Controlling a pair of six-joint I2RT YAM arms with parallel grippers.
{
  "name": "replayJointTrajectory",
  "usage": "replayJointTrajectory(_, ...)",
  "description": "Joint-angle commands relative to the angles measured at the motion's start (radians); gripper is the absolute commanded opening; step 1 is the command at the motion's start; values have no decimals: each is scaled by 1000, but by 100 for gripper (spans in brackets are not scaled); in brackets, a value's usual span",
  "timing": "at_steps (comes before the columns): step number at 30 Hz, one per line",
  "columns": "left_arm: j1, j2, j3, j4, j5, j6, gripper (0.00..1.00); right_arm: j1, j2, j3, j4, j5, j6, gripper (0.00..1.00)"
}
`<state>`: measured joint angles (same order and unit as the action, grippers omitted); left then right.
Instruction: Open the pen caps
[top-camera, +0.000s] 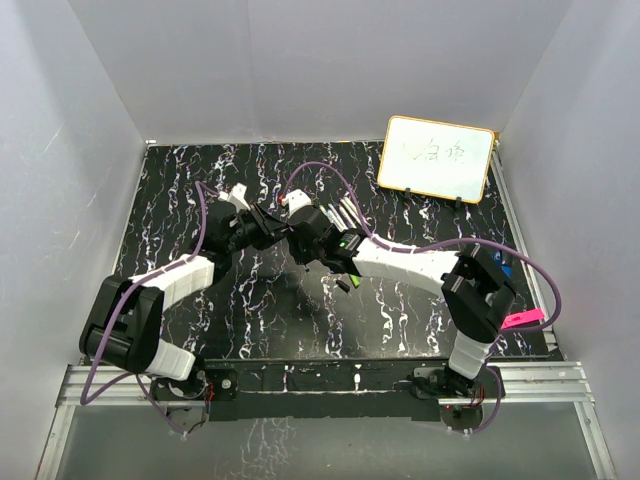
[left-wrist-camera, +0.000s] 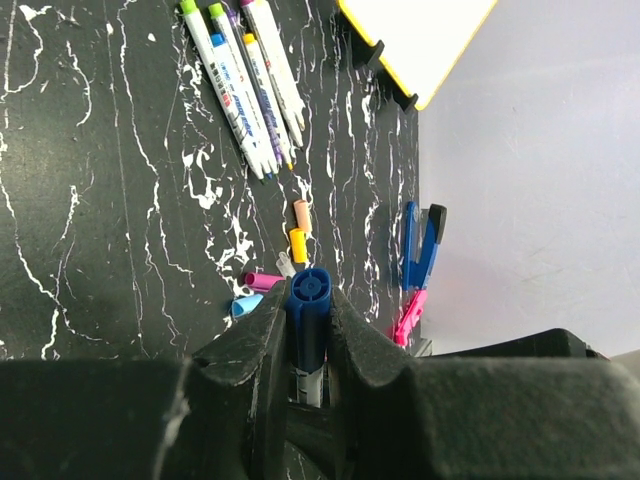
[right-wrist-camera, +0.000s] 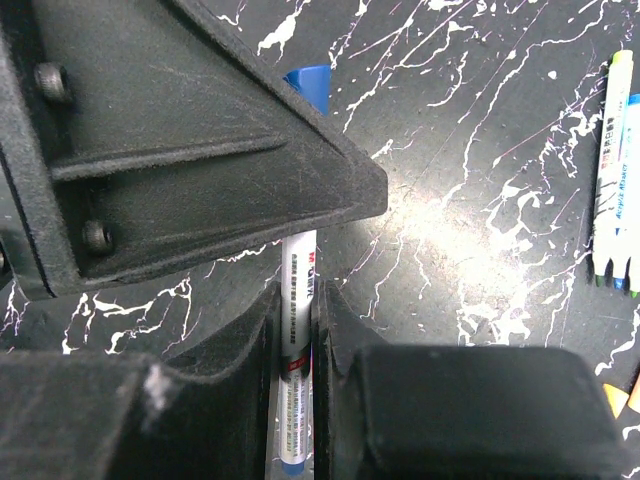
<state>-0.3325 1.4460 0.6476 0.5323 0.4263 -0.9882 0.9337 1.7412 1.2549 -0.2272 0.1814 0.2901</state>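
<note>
My two grippers meet above the middle of the table, both on one white-barrelled pen (right-wrist-camera: 299, 265). In the left wrist view my left gripper (left-wrist-camera: 308, 312) is shut on the pen's blue cap (left-wrist-camera: 310, 288). A short stretch of barrel (left-wrist-camera: 309, 383) shows below the cap. My right gripper (right-wrist-camera: 298, 300) is shut on the printed barrel. Beyond the left gripper's black finger (right-wrist-camera: 200, 140) the blue cap (right-wrist-camera: 311, 88) sticks out. Several more pens (left-wrist-camera: 245, 85) lie side by side on the table. Loose pen caps in orange (left-wrist-camera: 301, 213), yellow (left-wrist-camera: 297, 244), pink (left-wrist-camera: 262, 281) and light blue (left-wrist-camera: 245, 304) lie near them.
A yellow-framed whiteboard (top-camera: 436, 157) stands at the back right. A blue chunky object (left-wrist-camera: 420, 245) and a pink flat clip (left-wrist-camera: 408, 315) lie by the right wall. The row of pens (top-camera: 348, 213) lies just right of the two grippers (top-camera: 285, 228).
</note>
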Motion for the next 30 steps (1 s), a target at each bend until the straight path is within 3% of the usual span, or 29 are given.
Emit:
replayJointTrajectory(1,-5,-45,44,-44,-130,37,0,3,-6,31,32,-18,-1,0)
replayJointTrajectory(11,7,-28,72,-43,-225,53,0,2,-8,10,3,-33,2,0)
replayJointTrajectory(30,150,98,145,1,-176,102,0,-9,-82,-74,-49,-24,13,0)
